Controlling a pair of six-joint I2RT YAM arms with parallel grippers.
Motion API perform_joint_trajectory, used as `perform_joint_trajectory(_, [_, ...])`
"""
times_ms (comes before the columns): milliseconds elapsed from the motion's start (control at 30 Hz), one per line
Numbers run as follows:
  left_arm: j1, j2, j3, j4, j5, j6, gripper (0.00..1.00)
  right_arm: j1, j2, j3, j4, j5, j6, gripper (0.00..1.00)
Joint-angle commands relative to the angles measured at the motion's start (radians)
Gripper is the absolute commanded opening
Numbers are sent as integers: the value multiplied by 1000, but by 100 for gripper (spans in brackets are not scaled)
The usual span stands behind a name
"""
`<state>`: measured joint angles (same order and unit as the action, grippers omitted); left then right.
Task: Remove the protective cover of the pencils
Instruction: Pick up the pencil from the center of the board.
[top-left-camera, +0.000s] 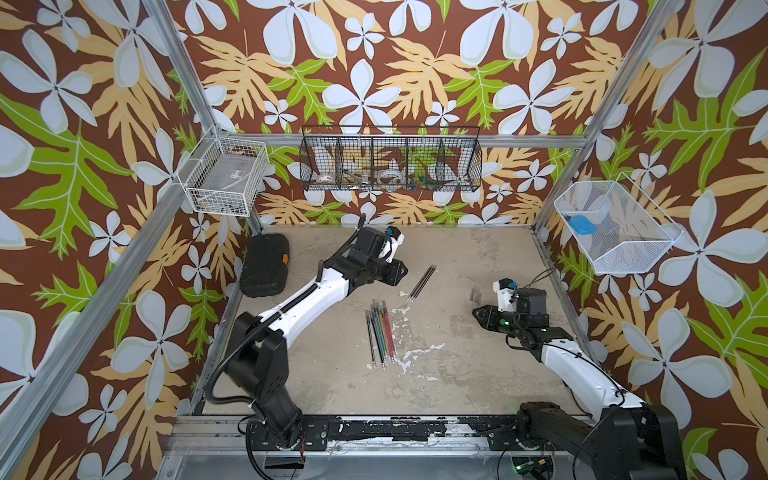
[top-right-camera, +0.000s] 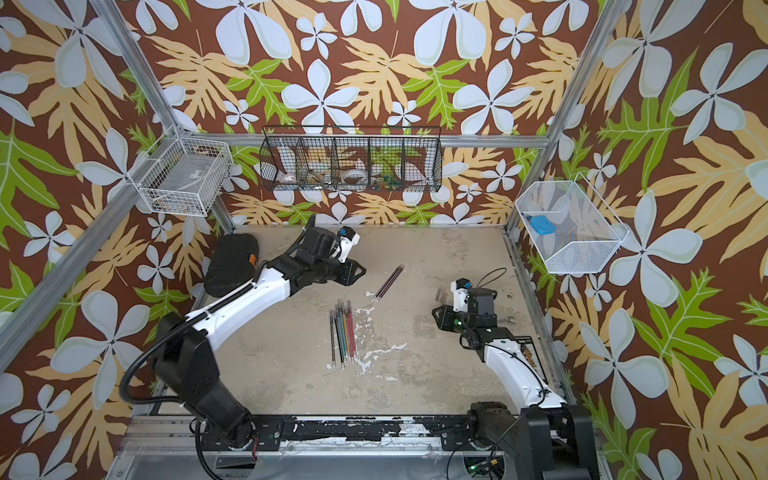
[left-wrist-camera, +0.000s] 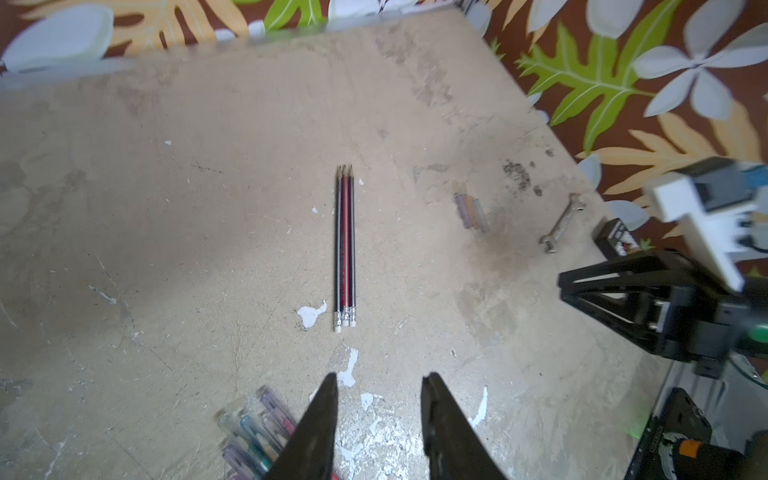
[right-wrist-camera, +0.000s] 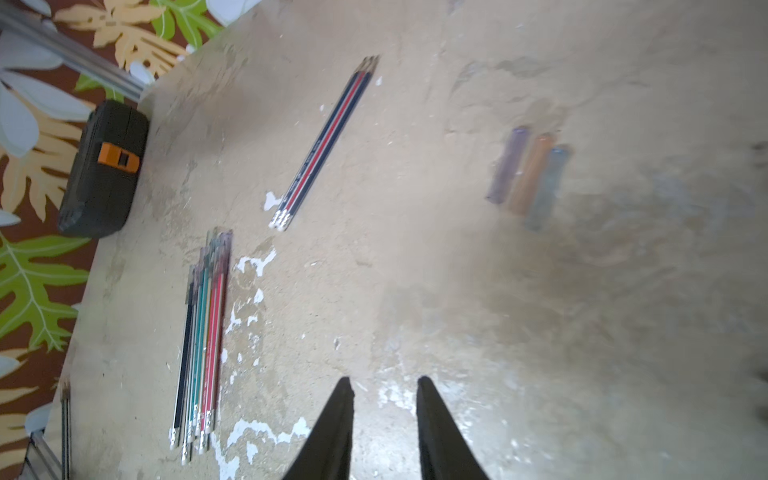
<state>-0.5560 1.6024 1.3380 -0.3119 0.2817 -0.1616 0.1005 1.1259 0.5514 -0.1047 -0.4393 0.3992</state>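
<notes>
The left gripper (left-wrist-camera: 380, 384) is hanging above the table (left-wrist-camera: 166, 208), its jaws standing partly apart with nothing between them and nothing touching them. The right gripper (right-wrist-camera: 384, 386) is hovering too, jaws parted a little, gripping nothing. The pencil bundle (top-left-camera: 380, 332) is lying mid-table, tips wearing tinted covers, silvery ends pointing toward the robot's base. The three bare pencils (top-left-camera: 422, 282) are lying side by side just beyond it, apart from the bundle. Three loose covers (right-wrist-camera: 528, 176), purple, orange and blue, are sitting in a row near the right gripper, well clear of both pencil groups.
</notes>
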Motion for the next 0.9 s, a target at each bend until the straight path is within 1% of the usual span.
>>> perform_joint_trajectory(0, [9, -130, -118, 193, 35, -22, 37, 138, 43, 36, 5, 123, 60, 29])
perform_joint_trajectory(100, [10, -243, -186, 273, -41, -31, 41, 316, 123, 107, 12, 223, 103, 29])
perform_joint_trajectory(167, [22, -300, -214, 314, -50, -50, 44, 408, 197, 170, 14, 257, 124, 29])
perform_joint_trajectory(200, [33, -327, -229, 338, -39, -63, 48, 447, 243, 210, 9, 268, 128, 29])
perform_joint_trajectory(267, [51, -372, -258, 371, -26, -92, 63, 513, 330, 299, -19, 292, 127, 29])
perform_joint_trajectory(300, [55, -391, -268, 383, -27, -102, 73, 541, 379, 356, -34, 303, 121, 29])
perform_joint_trajectory(333, [56, -408, -275, 389, -31, -106, 98, 564, 433, 402, -48, 311, 116, 29])
perform_joint_trajectory(367, [56, -419, -274, 389, -36, -108, 100, 578, 475, 447, -58, 313, 114, 29])
perform_joint_trajectory(533, [57, -453, -282, 395, -66, -120, 100, 612, 683, 660, -120, 311, 130, 28])
perform_joint_trajectory(633, [57, -463, -284, 392, -89, -127, 100, 628, 787, 775, -178, 330, 137, 27])
perform_joint_trajectory(867, [57, -486, -274, 363, -166, -137, 100, 662, 941, 943, -286, 405, 137, 29])
